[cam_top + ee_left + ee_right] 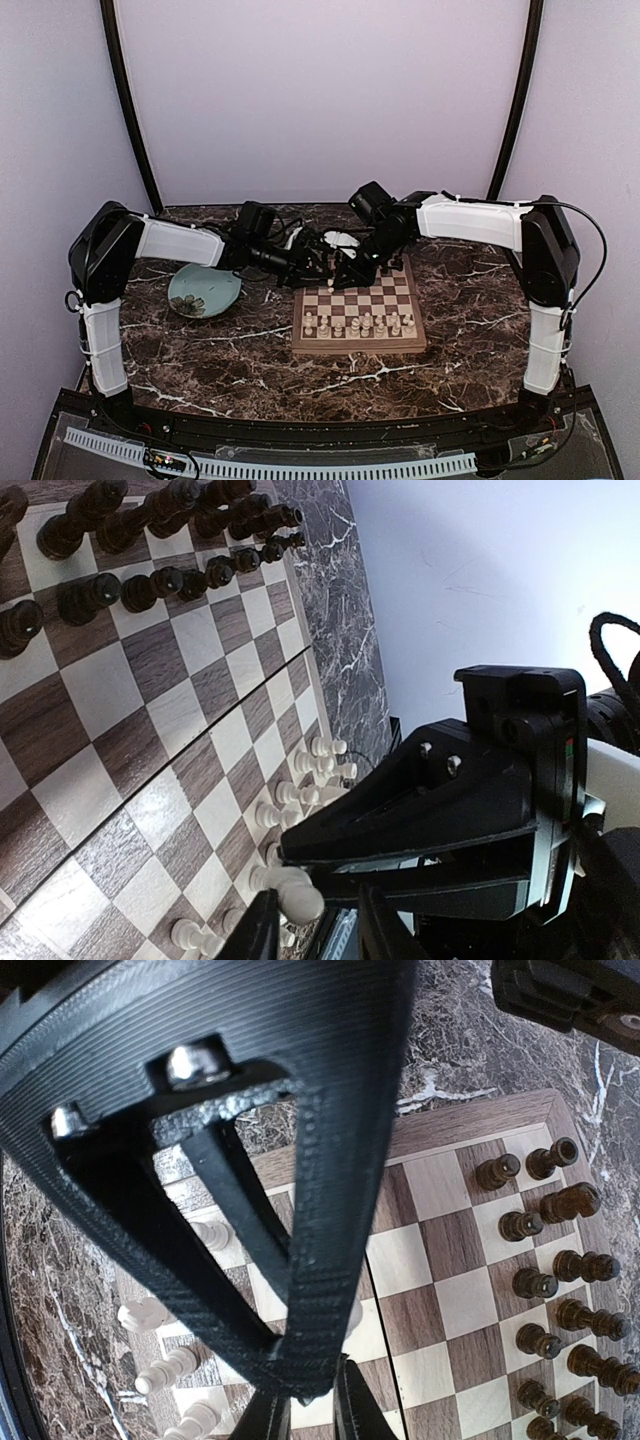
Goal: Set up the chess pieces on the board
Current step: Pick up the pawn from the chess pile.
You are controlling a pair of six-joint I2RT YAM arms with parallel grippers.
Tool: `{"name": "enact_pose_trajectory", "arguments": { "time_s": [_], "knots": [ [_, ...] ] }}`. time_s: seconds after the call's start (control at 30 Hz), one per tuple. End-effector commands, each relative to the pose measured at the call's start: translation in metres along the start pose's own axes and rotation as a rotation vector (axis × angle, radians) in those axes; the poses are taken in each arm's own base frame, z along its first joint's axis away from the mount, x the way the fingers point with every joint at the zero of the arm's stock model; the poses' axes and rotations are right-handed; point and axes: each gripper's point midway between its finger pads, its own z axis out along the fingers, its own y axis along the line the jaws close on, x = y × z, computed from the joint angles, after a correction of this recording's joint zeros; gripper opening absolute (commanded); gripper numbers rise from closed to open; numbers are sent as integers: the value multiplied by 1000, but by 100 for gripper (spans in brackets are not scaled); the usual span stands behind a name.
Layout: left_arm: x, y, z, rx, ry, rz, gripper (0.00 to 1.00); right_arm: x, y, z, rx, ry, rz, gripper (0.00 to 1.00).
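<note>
The board point(375, 295) lies at mid-table, with white chess pieces point(360, 325) lined up along its near rows. Both grippers meet over its far left corner. A white chess piece point(295, 892) hangs above the squares at the tips of my right gripper's fingers point(400, 830), which look shut on it. My left gripper point(310, 925) stands open around that piece: one finger touches it, the other is apart. In the right wrist view my right gripper point(312, 1415) has its tips hidden behind the left one. Dark chess pieces point(560, 1300) fill two rows, and white chess pieces point(165, 1370) stand opposite.
A pale-teal plate point(203, 290) sits on the marble table left of the board, under the left forearm. The two arms' wrists crowd together over the board's far edge. A pale wall closes the back.
</note>
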Motion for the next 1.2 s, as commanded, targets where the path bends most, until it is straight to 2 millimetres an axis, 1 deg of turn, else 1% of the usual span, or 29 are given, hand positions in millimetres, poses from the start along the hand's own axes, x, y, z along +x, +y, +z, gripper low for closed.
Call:
{"name": "enact_pose_trajectory", "arguments": {
  "time_s": [0.0, 0.17, 0.3, 0.33, 0.4, 0.47, 0.6, 0.97, 1.17],
  "knots": [
    [2, -8, 0, 36, 11, 26, 26, -22, 0, -17, 26, -64, -30, 15],
    [3, -7, 1, 38, 12, 32, 20, -20, 1, -16, 23, -62, -30, 15],
    [2, -4, 2, 33, 10, 38, 18, -19, 2, -15, 22, -59, -33, 15],
    [3, -3, 2, 30, 11, 40, 19, -18, 2, -15, 22, -58, -34, 15],
    [2, -2, 3, 23, 12, 41, 25, -18, 2, -15, 20, -58, -34, 16],
    [2, 0, 3, 18, 10, 40, 26, -19, 3, -15, 17, -61, -35, 16],
    [1, 2, 3, 8, 6, 41, 26, -19, 4, -16, 9, -63, -36, 16],
    [1, 5, 3, -13, 2, 52, 14, -16, 6, -14, 2, -52, -31, 16],
    [-6, 1, -4, -63, -31, 104, 12, -9, 6, -13, 13, -43, -28, 15]
  ]
}}
